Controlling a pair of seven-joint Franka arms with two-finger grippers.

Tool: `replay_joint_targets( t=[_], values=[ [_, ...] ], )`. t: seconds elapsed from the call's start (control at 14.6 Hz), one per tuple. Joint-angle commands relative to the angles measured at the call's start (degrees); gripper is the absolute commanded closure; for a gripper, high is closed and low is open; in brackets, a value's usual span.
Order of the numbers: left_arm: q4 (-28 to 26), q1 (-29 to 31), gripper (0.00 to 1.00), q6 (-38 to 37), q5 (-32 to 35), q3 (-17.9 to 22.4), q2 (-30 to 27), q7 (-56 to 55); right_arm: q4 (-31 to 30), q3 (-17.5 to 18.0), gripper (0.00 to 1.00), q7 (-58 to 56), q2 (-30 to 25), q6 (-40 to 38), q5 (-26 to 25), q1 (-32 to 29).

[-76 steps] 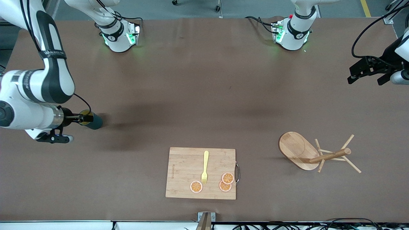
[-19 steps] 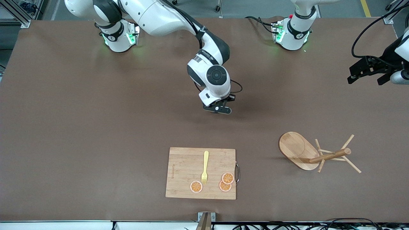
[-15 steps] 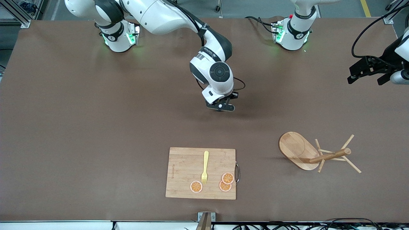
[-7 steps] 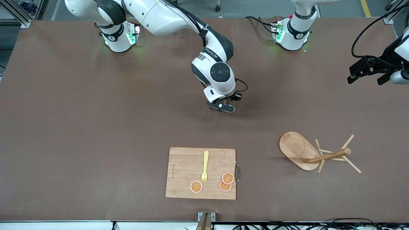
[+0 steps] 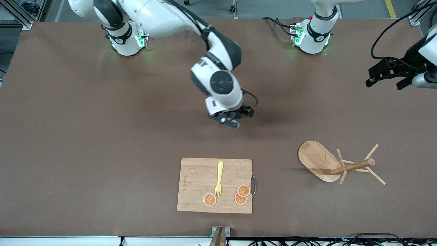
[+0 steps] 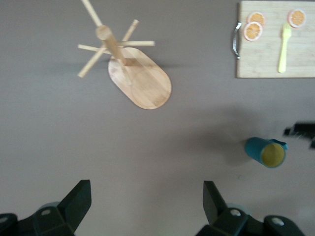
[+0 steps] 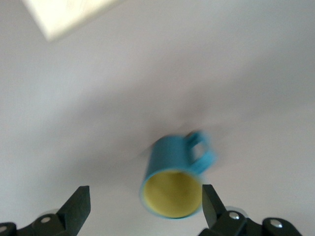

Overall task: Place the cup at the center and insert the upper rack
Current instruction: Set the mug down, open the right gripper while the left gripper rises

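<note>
Right hand (image 7: 142,209) spread wide, empty above the teal cup (image 7: 174,179) upright mid brown table (image 5: 102,136); left hand (image 6: 145,204) released, waiting over the table's end; mug tree (image 5: 336,164) upright near the cutting board (image 5: 198,184).

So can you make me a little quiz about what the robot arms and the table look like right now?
1. True or false: the right gripper is shut on the cup.
2. How many orange slices lie on the cutting board?
3. The upper rack is: A standing upright, B lying on its side, C on the cutting board.
Key: 1 false, the right gripper is open over the cup; 2 three; 3 A.
</note>
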Motion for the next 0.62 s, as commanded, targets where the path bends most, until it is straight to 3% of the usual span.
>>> replay_joint_targets(
  t=[0.0,0.07,0.27,0.55],
  values=[
    [-0.7,0.1,0.00,-1.0,-0.8,-4.6,-2.8,-4.3,-1.9,0.8,0.00,-10.1,-7.8,-11.8,0.9,-11.4],
    [-0.7,0.1,0.00,-1.0,-0.8,-6.5,-3.0,-7.1,-2.1,0.5,0.00,-13.1,-9.8,-15.4,0.0,-14.8],
    [-0.7,0.0,0.00,-0.9,-0.8,-12.9,-2.9,-15.2,-2.5,-0.1,0.00,-22.6,-13.8,-21.0,-9.3,-23.0],
    [-0.3,-0.2,0.00,2.0,-0.1,-24.1,-2.0,-28.3,-2.6,-0.2,0.00,-44.0,-18.0,-22.9,-10.5,-34.3]
  ],
)
